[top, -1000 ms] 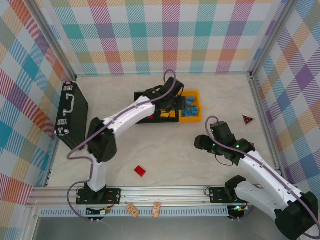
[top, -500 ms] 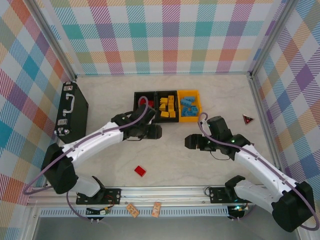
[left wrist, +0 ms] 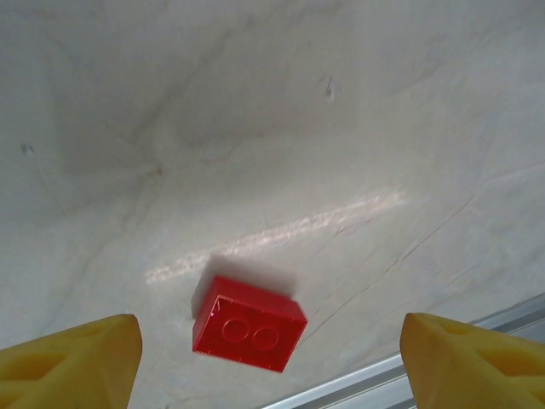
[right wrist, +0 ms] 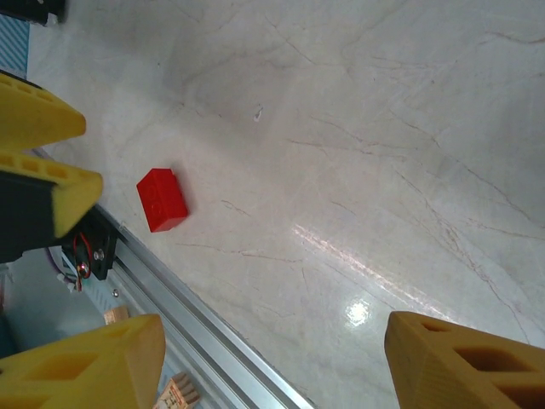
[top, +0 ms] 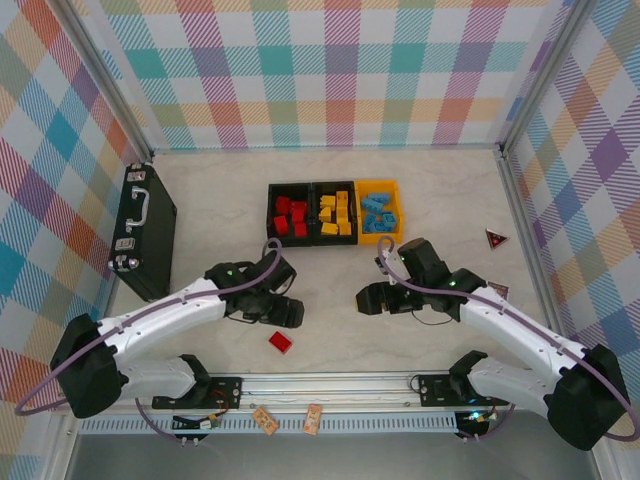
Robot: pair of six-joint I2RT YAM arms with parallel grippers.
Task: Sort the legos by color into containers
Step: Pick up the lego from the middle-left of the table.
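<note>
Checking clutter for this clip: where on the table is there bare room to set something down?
Bare: the strip between the bins and the back wall; the stretch between the briefcase and the bins; right of the bins up to the triangle. Crowded: the near middle, where the left claw and right claw hang by the red brick.

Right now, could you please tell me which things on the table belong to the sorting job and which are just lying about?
Part of the job:
loose red lego near the front rail
red legos, yellow legos and blue legos, already binned
three joined bins

Just lying about:
black briefcase
red-and-black triangle
</note>
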